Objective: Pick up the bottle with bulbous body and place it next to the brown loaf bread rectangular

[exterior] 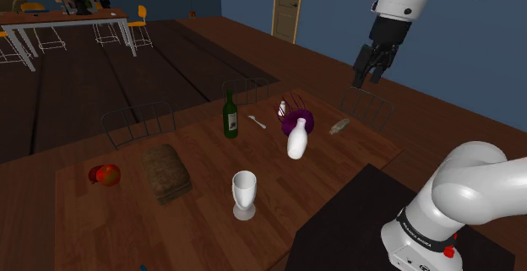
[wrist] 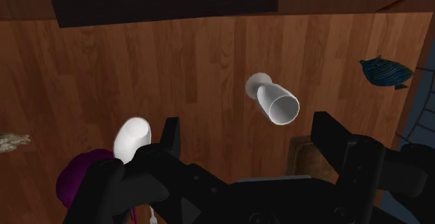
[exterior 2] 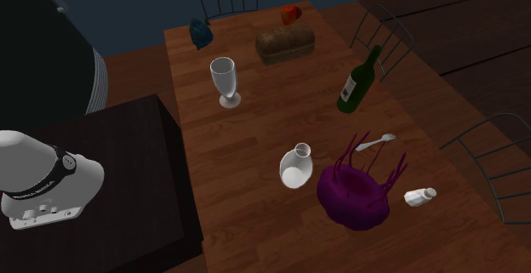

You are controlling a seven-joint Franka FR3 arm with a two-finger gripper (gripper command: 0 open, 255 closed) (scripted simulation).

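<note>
Gripper: black, two-fingered [exterior: 366, 78], hanging in the air at the upper right of the shoulder view, well above the table's far end. In the wrist view its fingers [wrist: 170, 137] stand wide apart and clasp nothing.
Bulbous bottle: white, narrow-necked, upright [exterior: 296, 138], at the centre of the shoulder view and lower centre of the second exterior view [exterior 2: 295, 167]. In the wrist view it shows just beside one finger [wrist: 131, 137].
Purple basket: spiky-rimmed [exterior: 301, 124], just behind the bulbous bottle in the shoulder view; whether the two touch cannot be told.
Loaf: brown, rectangular [exterior: 165, 172], left of centre in the shoulder view, top centre in the second exterior view [exterior 2: 285, 43]; well apart from the bulbous bottle.
Goblet: white, upright [exterior: 244, 193], lower centre of the shoulder view, between loaf and bulbous bottle.
Green bottle: dark, upright [exterior: 230, 116], above centre in the shoulder view.
Red fruit: [exterior: 105, 175], just left of the loaf in the shoulder view.
Table: brown wood planks [exterior: 211, 164], bearing every item listed.
</note>
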